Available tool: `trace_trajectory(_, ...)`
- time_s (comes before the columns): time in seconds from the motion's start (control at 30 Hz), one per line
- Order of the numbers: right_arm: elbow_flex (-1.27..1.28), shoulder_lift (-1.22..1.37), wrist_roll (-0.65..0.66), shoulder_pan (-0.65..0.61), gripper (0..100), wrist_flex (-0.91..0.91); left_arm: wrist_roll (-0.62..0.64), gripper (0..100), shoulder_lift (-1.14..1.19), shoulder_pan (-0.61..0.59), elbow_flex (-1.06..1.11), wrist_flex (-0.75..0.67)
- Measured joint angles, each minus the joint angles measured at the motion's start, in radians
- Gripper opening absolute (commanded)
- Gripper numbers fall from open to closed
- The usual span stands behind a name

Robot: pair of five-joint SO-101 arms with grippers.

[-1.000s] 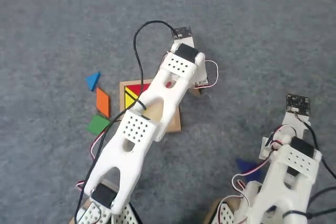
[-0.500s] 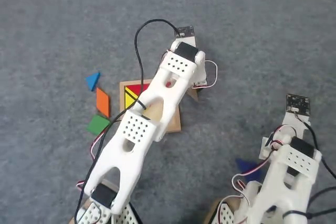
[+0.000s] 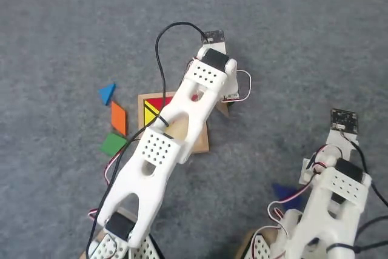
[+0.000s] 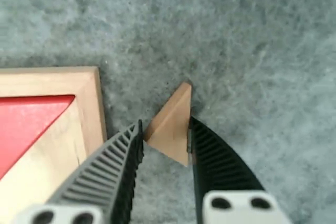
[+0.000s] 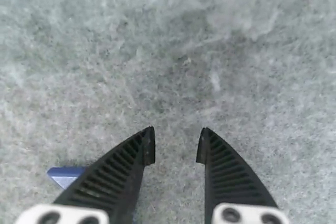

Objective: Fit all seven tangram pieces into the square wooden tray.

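Observation:
The square wooden tray (image 3: 202, 144) lies under my left arm, with a red triangle (image 3: 159, 102) and a yellow piece (image 3: 149, 113) inside it. My left gripper (image 4: 164, 124) is just past the tray's right rim (image 4: 90, 103), shut on a tan wooden triangle (image 4: 170, 121) (image 3: 223, 109) held low over the carpet. The red triangle (image 4: 31, 119) lies in the tray corner beside it. My right gripper (image 5: 175, 142) hangs open over bare carpet, with a dark blue piece (image 5: 64, 175) (image 3: 282, 191) beside one finger.
Left of the tray lie a blue triangle (image 3: 107, 93), an orange parallelogram (image 3: 119, 117) and a green square (image 3: 113, 144). Grey carpet covers the table. A black cable (image 3: 160, 59) loops above the left arm.
The left wrist shifted slightly away from the tray's rim a second ago, and the tan triangle turned with it. The right arm has stayed still.

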Motion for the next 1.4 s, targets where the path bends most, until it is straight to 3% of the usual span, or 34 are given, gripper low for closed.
trace_trajectory(0.9, 0.0, 0.0, 0.0, 0.0, 13.3, -0.002, 0.005, 16, 0.048, 0.009, -0.023, 0.002)
trace_trajectory(1.07, 0.0, 0.0, 0.0, 0.0, 13.3, -0.002, -0.011, 10, 0.048, 0.009, -0.017, 0.002)
trace_trajectory(1.4, 0.0, 0.0, 0.0, 0.0, 13.3, -0.002, -0.02, 7, 0.048, 0.011, -0.018, 0.0)
